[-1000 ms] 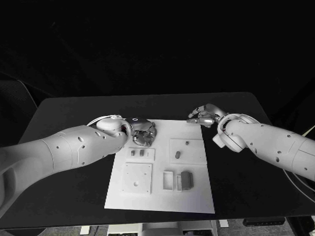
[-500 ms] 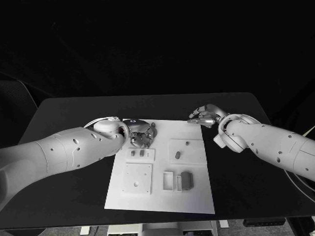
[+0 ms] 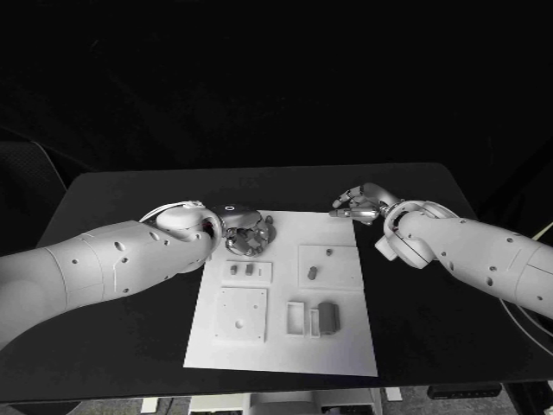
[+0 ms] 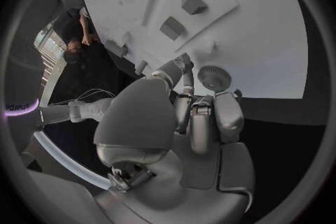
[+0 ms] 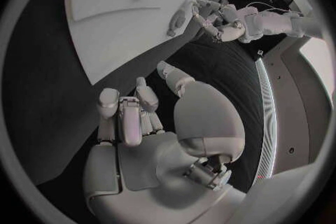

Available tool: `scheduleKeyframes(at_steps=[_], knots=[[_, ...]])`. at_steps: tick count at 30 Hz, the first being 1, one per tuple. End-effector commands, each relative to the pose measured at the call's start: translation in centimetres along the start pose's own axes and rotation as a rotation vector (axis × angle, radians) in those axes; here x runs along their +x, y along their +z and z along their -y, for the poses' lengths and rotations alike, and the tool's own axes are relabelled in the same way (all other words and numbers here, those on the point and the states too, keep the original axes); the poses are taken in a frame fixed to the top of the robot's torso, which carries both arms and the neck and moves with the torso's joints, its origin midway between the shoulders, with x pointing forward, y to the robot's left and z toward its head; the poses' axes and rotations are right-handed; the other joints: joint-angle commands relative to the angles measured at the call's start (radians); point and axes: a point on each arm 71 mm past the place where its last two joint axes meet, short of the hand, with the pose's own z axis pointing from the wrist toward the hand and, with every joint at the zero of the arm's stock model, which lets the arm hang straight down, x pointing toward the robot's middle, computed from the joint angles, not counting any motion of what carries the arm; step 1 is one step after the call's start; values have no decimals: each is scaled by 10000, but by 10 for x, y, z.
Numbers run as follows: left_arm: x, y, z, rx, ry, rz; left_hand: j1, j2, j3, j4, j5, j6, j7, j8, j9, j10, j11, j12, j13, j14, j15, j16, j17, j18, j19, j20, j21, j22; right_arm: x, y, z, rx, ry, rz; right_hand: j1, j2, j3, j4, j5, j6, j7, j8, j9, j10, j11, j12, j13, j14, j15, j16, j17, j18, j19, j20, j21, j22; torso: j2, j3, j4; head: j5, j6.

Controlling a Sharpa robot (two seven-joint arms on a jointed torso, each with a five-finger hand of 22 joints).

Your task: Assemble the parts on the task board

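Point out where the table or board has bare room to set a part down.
Bare black table lies beside the white task board on both sides, under the arms. The board's near strip, below the square plate and the slotted blocks, is free. Its far end is crowded: left hand over one corner, right hand by the other.

Robot lab: black table [image 3: 127,207], white task board [image 3: 352,346].

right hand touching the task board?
Apart. In the right wrist view the right hand, fingers curled in and holding nothing, sits over black table, with a dark strip plainly between its fingers and the task board edge.
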Motion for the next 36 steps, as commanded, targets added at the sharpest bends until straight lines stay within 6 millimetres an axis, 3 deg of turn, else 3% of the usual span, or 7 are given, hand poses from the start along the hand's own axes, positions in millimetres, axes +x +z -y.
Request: scheduleKeyframes(at_steps=[1,36], knots=[[-2,-1,-1,-52,49,131,-37,-84,52,28,28,635,548,43,3,-35,-2,54,3,2143,20,812,2906,221,-19,-37,1426,10,2,0,-1,-116,-22,-137,-92,10,35,3,42,128,176,49,-14,-35,-7,52,-15,-61,-4,138,-1,130,71,-4,595,-17,3,-4,-3,18,18],[2,-12,-21,-678,-1,-332,-88,-150,73,55,11,682,576,39,-11,-24,-4,63,10,2161,22,827,2929,221,-15,-32,1429,29,1,0,0,-93,-28,-120,-100,8,37,1,42,129,176,50,-15,-33,-8,55,-17,-65,-5,139,-10,131,73,-4,597,-17,6,-3,-12,12,-12]])
